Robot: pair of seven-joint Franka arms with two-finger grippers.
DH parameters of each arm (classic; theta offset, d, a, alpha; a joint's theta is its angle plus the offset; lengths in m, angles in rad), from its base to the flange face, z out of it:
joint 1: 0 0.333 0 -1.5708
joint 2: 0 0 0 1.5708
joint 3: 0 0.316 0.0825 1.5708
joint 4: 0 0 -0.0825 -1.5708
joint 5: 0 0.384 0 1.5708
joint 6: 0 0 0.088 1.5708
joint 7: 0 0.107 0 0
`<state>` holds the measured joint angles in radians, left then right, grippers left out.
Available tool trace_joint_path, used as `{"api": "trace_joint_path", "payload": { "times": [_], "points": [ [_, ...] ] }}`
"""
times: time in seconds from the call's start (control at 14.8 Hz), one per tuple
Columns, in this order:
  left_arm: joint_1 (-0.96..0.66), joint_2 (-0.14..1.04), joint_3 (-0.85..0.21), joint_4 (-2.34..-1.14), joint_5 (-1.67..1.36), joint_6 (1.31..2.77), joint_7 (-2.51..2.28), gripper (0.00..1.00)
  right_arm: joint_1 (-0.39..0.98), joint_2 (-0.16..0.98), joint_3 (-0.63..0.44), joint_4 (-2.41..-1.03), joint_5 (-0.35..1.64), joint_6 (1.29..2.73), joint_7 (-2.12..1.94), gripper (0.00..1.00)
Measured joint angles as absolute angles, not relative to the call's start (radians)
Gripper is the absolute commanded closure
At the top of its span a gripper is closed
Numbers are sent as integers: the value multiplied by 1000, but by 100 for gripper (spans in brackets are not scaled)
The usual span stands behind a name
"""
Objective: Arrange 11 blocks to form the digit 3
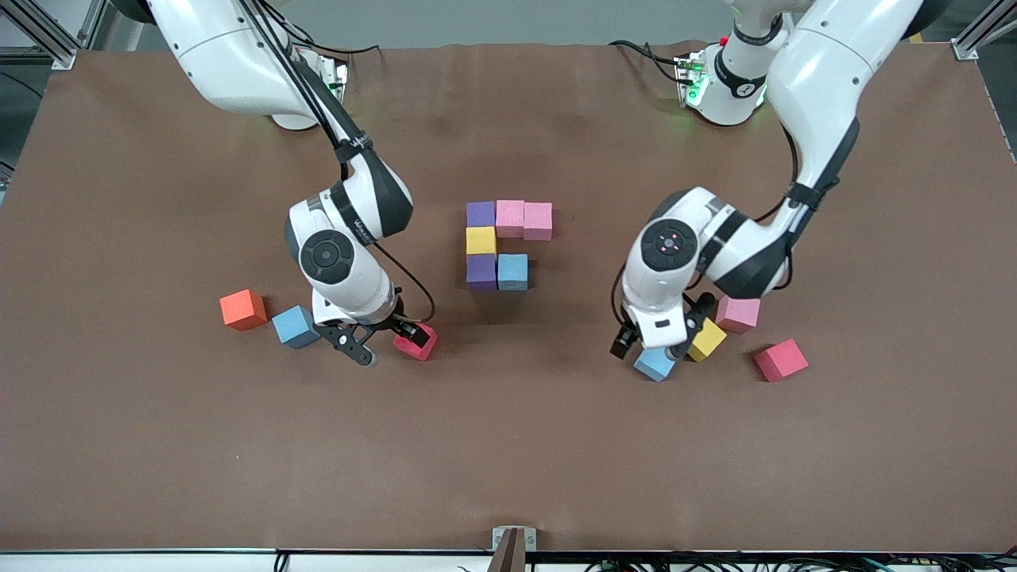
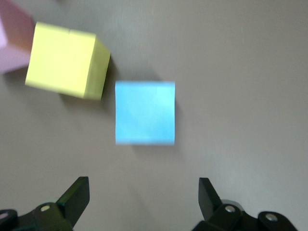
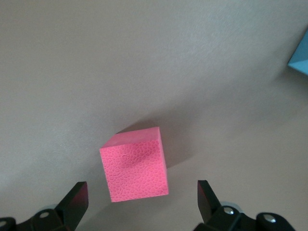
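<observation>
Grippers wide open, empty: left gripper (image 2: pixel 143 195) over blue block (image 2: pixel 145 112), right gripper (image 3: pixel 142 199) over red block (image 3: pixel 134 169)

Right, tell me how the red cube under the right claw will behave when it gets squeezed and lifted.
The red cube has a dimpled, matte surface, so it probably grips well and gives slightly. Flat faces suggest it won't roll. It looks light. The right claw stands open above it.

High front camera faces robots, 2 wrist cameras (close) look down
</observation>
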<state>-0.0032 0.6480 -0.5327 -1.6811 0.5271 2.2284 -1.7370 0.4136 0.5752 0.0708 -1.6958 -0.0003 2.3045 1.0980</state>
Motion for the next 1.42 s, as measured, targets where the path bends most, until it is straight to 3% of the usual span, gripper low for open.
{"api": "trace_joint_path", "payload": {
  "times": [0.41, 1.42],
  "points": [
    [47, 732, -532, -1602, 551, 2272, -1655, 0, 432, 616, 69, -1696, -21, 2343, 1127, 0],
    [70, 764, -523, -1616, 551, 2267, -1561, 0, 458, 642, 52, -1696, -31, 2372, 1134, 5]
  ]
}}
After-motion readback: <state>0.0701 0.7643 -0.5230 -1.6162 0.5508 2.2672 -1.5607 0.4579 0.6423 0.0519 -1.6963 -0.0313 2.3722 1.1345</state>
